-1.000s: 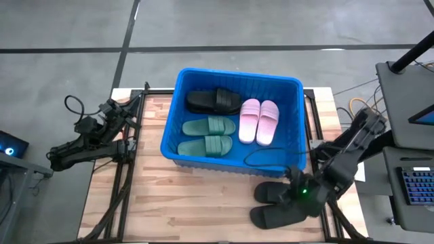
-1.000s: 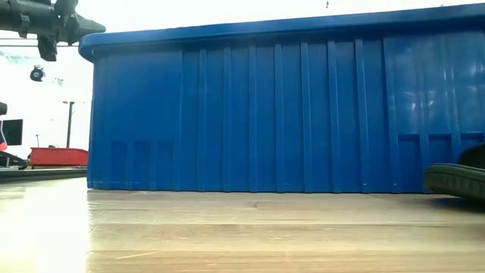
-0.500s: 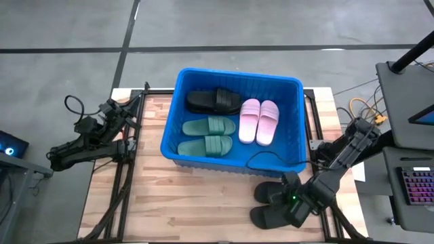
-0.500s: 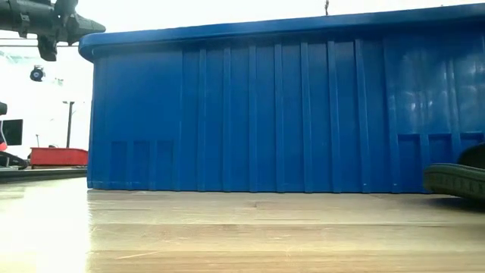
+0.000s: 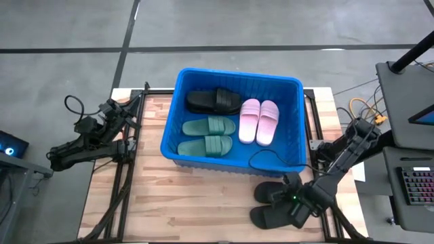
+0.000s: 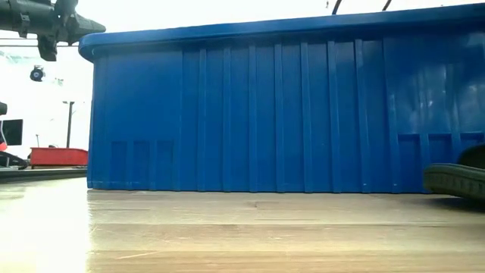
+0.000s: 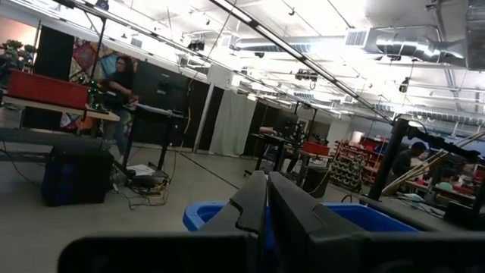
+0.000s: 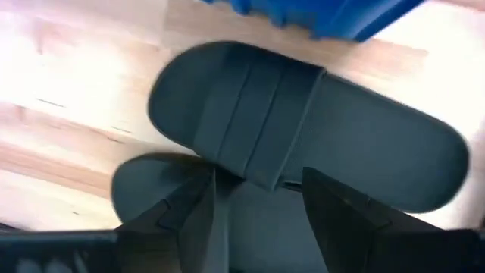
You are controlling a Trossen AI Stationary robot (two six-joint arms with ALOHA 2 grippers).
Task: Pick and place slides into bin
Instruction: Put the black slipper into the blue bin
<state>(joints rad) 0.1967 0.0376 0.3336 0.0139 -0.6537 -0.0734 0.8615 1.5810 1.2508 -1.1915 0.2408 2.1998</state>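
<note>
I see the blue bin (image 5: 173, 129) near the middle of the wooden table (image 5: 169, 203), a large rectangular crate with ribbed walls and a thick rim. Inside it lie three pairs of slides: the black pair (image 5: 213, 101) at about 11 o'clock, the dark green pair (image 5: 207, 135) at about 7 o'clock, and the pink pair (image 5: 258, 121) at about 3 o'clock. Each slide is open-toed with one wide strap.

Outside the bin, at about 5 o'clock from it, two more black slides (image 5: 271, 205) lie on the table, one partly over the other. In the right wrist view the upper black slide (image 8: 303, 129) shows a wide ribbed strap. The right gripper (image 5: 299, 202) is just above them, its fingers (image 8: 201, 216) apart on each side of the strap, not holding it.

The left gripper (image 5: 122, 146) waits at 9 o'clock, at the table edge, with its fingers (image 7: 254, 205) pressed together on nothing.
</note>
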